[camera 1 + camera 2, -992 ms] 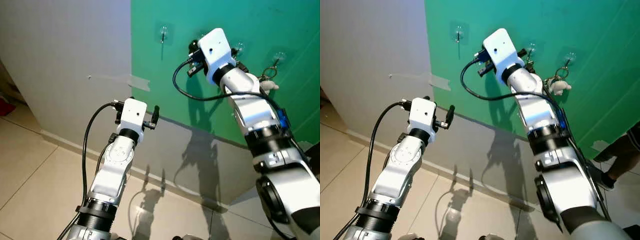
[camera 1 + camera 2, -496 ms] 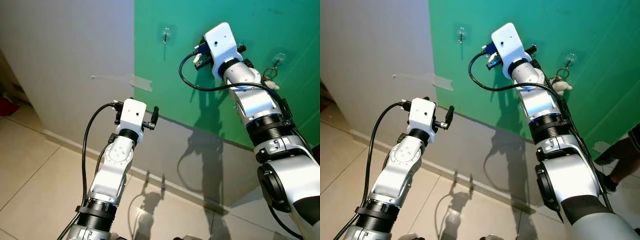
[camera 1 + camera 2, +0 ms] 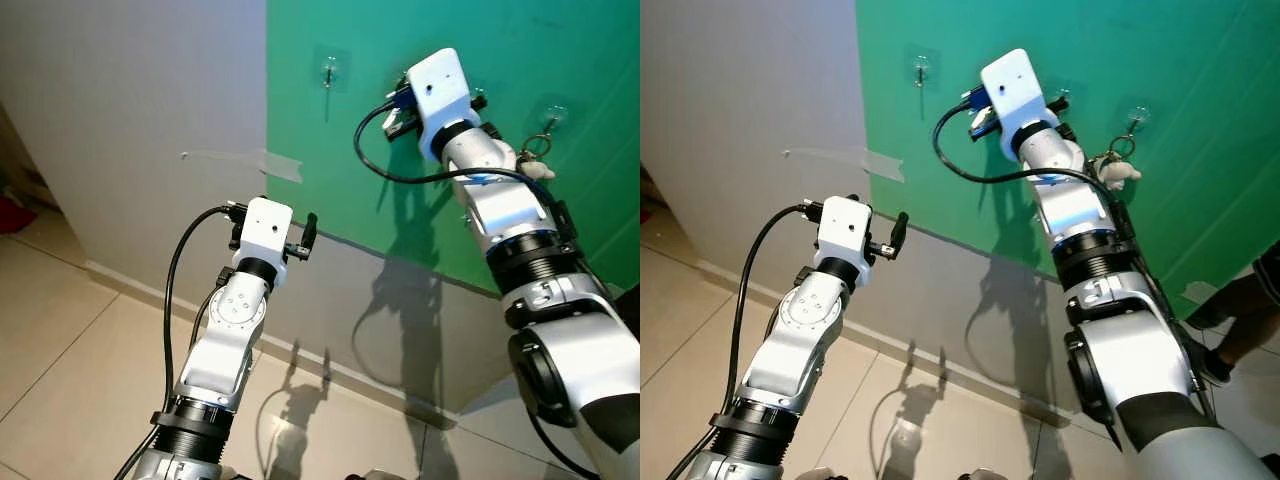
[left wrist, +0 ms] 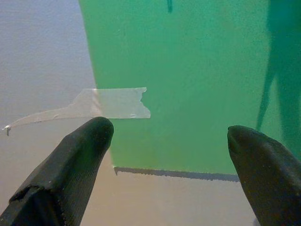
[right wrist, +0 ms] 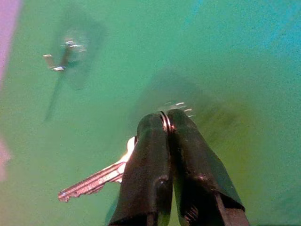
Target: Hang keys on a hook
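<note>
My right gripper (image 3: 478, 102) is raised against the green wall (image 3: 400, 200), shut on a metal key ring (image 5: 164, 121). A silver key (image 5: 94, 181) hangs from the ring below the fingers. The fingertips sit right at the middle clear hook (image 5: 181, 106); I cannot tell whether the ring is over it. An empty clear hook (image 3: 328, 70) is further left. The right-hand hook (image 3: 556, 115) carries another key set with a white charm (image 3: 540, 168). My left gripper (image 4: 169, 129) is held lower, open and empty, facing the wall's tape strip (image 4: 117, 103).
The green sheet ends at a grey wall (image 3: 130, 120) on the left and a grey band (image 3: 350, 300) below. Beige floor tiles (image 3: 60, 340) lie underneath. A person's leg and shoe (image 3: 1240, 320) stand at the far right.
My right gripper with the keys has shifted slightly right along the green wall near the middle hook, then eased back a little. The left arm has held still.
</note>
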Controlling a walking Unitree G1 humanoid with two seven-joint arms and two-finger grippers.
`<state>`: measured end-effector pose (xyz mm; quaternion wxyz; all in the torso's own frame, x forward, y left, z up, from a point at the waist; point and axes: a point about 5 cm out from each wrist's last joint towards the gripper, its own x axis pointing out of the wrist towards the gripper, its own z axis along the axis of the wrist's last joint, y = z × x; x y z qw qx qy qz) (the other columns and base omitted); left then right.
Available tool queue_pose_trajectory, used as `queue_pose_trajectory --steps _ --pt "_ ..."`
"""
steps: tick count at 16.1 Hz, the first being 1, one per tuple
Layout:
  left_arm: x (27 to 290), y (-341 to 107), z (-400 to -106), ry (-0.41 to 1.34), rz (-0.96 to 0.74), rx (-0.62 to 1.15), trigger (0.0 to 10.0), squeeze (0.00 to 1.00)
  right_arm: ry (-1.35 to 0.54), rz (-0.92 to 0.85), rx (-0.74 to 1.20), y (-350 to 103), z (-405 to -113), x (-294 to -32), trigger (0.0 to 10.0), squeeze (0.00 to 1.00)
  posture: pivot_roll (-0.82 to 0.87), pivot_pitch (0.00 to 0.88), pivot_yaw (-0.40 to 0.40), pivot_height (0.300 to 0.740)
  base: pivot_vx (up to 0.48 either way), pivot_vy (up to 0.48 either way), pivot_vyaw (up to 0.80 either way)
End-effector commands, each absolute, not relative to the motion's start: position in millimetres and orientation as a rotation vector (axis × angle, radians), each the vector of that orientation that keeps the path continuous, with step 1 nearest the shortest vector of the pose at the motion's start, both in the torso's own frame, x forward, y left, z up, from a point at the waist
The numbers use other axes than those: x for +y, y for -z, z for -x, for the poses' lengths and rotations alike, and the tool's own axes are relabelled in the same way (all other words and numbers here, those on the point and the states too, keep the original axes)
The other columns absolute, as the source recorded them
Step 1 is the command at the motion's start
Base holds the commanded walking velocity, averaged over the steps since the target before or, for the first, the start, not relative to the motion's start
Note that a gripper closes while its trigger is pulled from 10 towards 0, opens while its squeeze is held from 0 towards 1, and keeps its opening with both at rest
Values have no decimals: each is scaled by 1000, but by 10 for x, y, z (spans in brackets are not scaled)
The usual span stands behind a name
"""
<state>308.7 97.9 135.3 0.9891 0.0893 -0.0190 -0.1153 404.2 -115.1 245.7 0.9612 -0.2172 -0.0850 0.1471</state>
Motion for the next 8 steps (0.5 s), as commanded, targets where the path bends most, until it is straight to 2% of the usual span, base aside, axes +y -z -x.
queue_pose_trajectory --steps 1,3,8 --pt "960 -1381 -3065 233 -177 -45 10000 0 -338 379 -38 -2179 -4019 -1174 10000 0 52 0 -100 740 0 0 0" --pt "969 -1377 -3061 230 -178 -43 10000 0 -352 296 29 -2091 -4016 -1162 10000 0 56 0 -101 740 0 0 0" --pt "968 -1365 -3051 240 -187 -36 10000 0 -353 264 48 -2081 -4013 -1162 10000 0 57 0 -94 740 0 0 0"
